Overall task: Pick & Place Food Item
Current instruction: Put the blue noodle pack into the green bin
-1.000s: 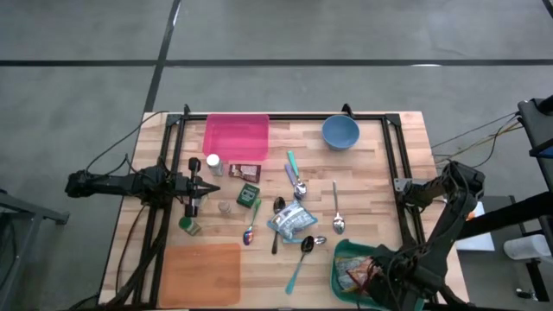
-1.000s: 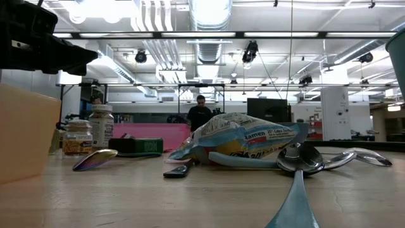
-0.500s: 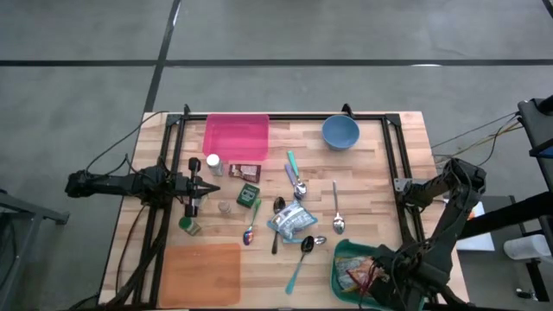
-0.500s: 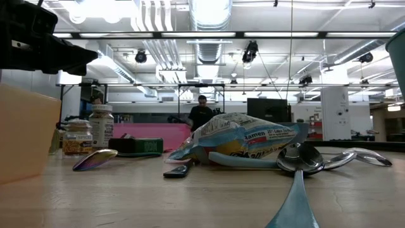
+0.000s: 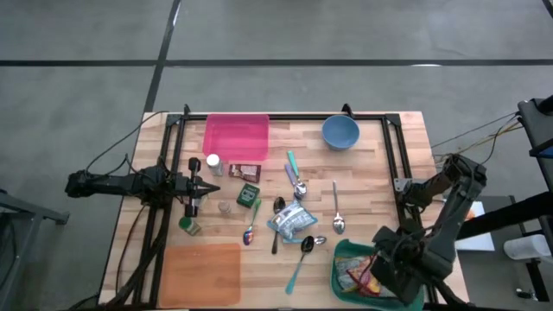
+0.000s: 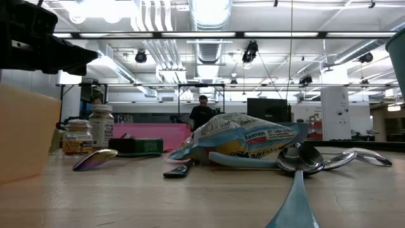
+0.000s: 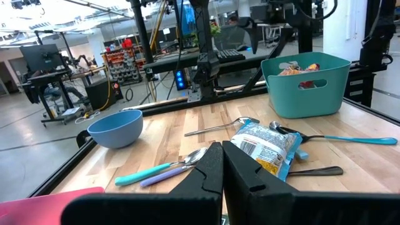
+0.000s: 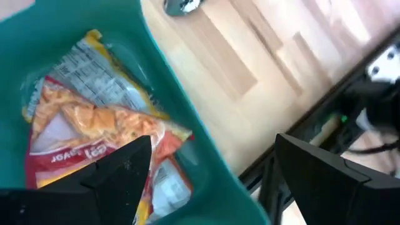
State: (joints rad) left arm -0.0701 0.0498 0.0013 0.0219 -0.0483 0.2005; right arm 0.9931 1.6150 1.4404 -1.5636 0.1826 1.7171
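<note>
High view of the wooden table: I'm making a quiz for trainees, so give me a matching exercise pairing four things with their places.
Things:
1. round blue bowl
2. flat pink tray
3. teal plastic basket
4. flat orange board

Places:
A. near left corner
B. far edge, right of centre
C. near right corner, under right gripper
D. far edge, left of centre

Pairs: 1-B, 2-D, 3-C, 4-A

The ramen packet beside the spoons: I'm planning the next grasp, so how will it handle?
The ramen packet looks puffy and crinkled, so probably light and yielding. Its glossy film may slip. It touches spoons, which could shift along.
</note>
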